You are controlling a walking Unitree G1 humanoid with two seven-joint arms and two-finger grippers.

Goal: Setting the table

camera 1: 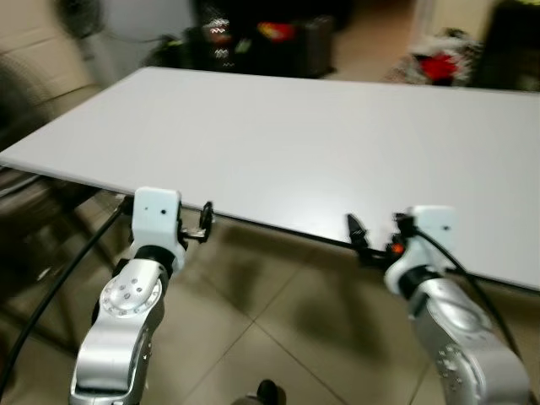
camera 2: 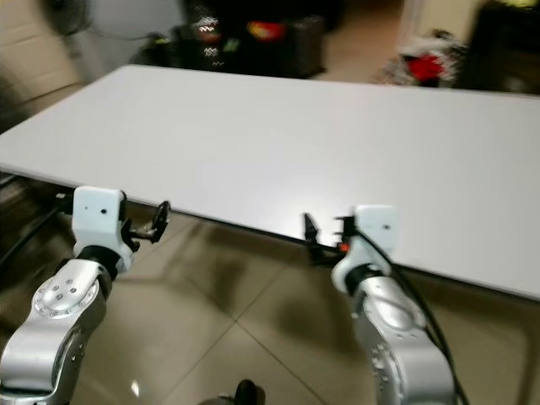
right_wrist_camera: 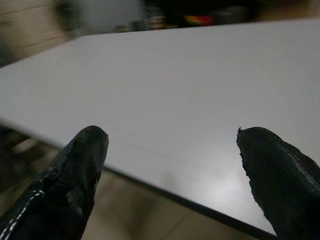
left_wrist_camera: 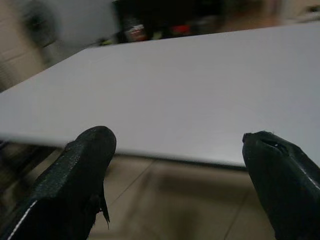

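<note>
desk [camera 1: 304, 143] white, its near edge just ahead of my pincers | left pincer [camera 1: 205, 221] wide open, holds nothing | right pincer [camera 1: 371, 236] wide open, holds nothing | eye views add tiled floor [camera 1: 253, 312] beneath

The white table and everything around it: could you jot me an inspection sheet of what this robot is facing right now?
Surface: white table, wide and flat, top bare.
Job's things: nothing seen; no dishes or cutlery on the table.
Clutter: nothing seen on the tabletop.
Grippers: left gripper open, held at the near table edge; right gripper open, also at the near edge. Both hold nothing.
Cables: black cable running along the left arm; another black cable on the right arm.
Surroundings: beige tiled floor under the table; dark, blurred furniture with red items beyond the far edge.
</note>
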